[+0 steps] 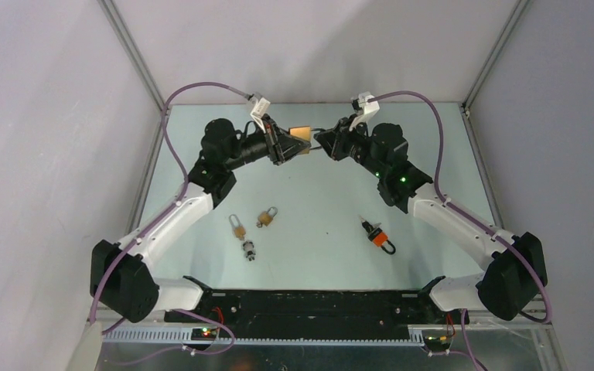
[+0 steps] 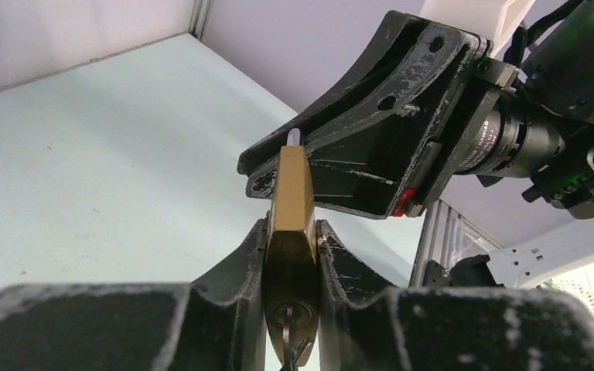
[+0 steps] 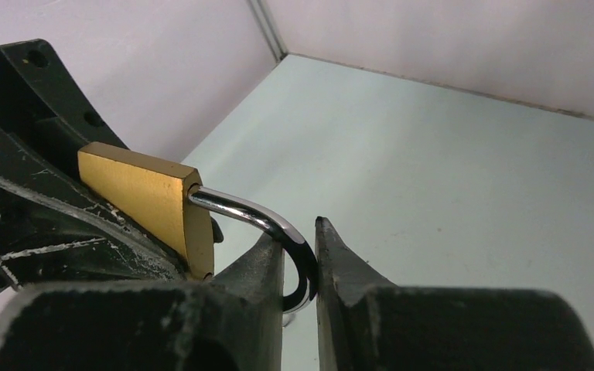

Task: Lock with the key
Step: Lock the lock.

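Left gripper [image 2: 291,229] clamps the brass body of the padlock [image 3: 143,197] between narrow jaws. It holds the padlock in the air above the far middle of the table [image 1: 317,201], shackle end toward the right arm. Right gripper [image 3: 300,236] stands with narrow jaws on either side of the bend of the shackle [image 3: 240,210]. We cannot tell whether its fingers pinch the steel or merely flank it.

We judge the step in hand to be the passing of the padlock from the left gripper to the right. One leg sits in the body, and the bend curves back toward it. The next move calls for a firm right grip on the shackle before the left gripper lets go of the body. The key must then be turned, which requires access to the keyhole [image 2: 290,313] at the end of the body nearest the left wrist.

Limits of view:
- The free leg of the shackle is hidden between the right fingers, so we cannot confirm whether it is seated.
- A dark piece hangs below the keyhole and is cut off by the frame edge; it looks to be the key.
- Two small brass locks [image 1: 266,217] and an orange lock [image 1: 379,236] lie on the table well apart from the grippers, too small to show whether any key lies with them
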Motion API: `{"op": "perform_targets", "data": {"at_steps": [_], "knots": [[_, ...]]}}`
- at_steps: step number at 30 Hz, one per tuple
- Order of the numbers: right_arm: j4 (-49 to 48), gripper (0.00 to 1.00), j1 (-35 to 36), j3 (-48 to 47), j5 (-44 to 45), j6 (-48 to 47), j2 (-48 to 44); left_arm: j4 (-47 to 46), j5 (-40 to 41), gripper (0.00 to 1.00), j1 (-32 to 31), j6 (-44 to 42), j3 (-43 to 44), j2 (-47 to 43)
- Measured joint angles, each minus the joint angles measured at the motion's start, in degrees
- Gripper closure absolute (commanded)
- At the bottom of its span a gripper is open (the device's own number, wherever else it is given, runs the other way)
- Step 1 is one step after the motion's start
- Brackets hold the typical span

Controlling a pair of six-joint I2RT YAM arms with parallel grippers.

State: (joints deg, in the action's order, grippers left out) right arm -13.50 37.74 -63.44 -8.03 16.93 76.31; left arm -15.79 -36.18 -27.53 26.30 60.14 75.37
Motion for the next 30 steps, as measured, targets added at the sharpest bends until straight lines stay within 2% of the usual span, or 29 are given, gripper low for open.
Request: {"op": "perform_targets", "data": {"at_steps": [10,24,30], "knots": [[-1.0,1.00,0.0,0.2,3.8,-1.7,0.0,-2.8,1.1,1.00,-1.0,-0.8,1.0,2.4],[-14.7,1.00,0.0,2.6,5.5,5.3,-0.2,-7.9,0.0,1.00,-1.1,-2.8,7.6,5.3],[-9.9,1.00,-0.8,3.0,3.6,6.4,-1.9,-9.7,-0.9,1.00,-0.8,-1.6,5.8,4.8]]}}
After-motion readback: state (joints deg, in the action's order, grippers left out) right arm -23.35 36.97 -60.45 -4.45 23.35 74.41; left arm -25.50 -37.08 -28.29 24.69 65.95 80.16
